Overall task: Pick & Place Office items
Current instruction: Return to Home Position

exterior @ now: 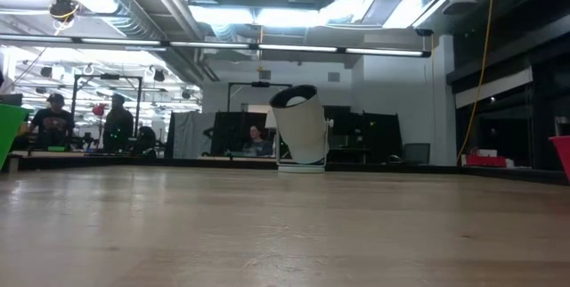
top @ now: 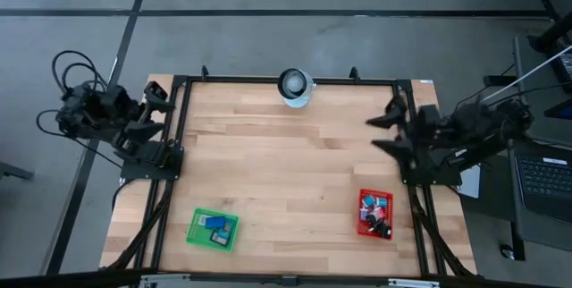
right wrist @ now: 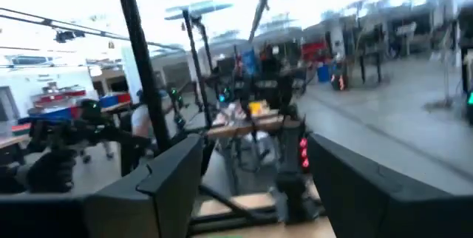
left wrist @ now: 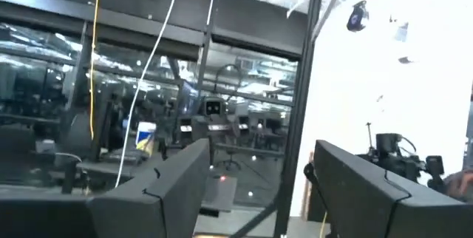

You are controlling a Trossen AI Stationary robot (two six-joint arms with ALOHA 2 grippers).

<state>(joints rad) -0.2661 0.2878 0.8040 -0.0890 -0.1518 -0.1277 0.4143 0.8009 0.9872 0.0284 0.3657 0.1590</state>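
Several tiny office items, mostly blue, lie in a green mesh basket [top: 213, 229] at the table's near left. More of them, blue, red and black, lie in a red mesh basket [top: 375, 214] at the near right. My left gripper [top: 159, 98] is open and empty at the table's far left edge, raised and pointing out into the room. My right gripper [top: 386, 125] is open and empty at the right edge, also raised. Both wrist views show open fingers with only the room between them.
A white open-topped cylinder [top: 295, 86] stands at the middle of the far edge; it also shows in the low view [exterior: 299, 130]. A black frame runs along the table's edges. People sit and stand in the room beyond the table. A laptop [top: 545, 179] lies off the right side.
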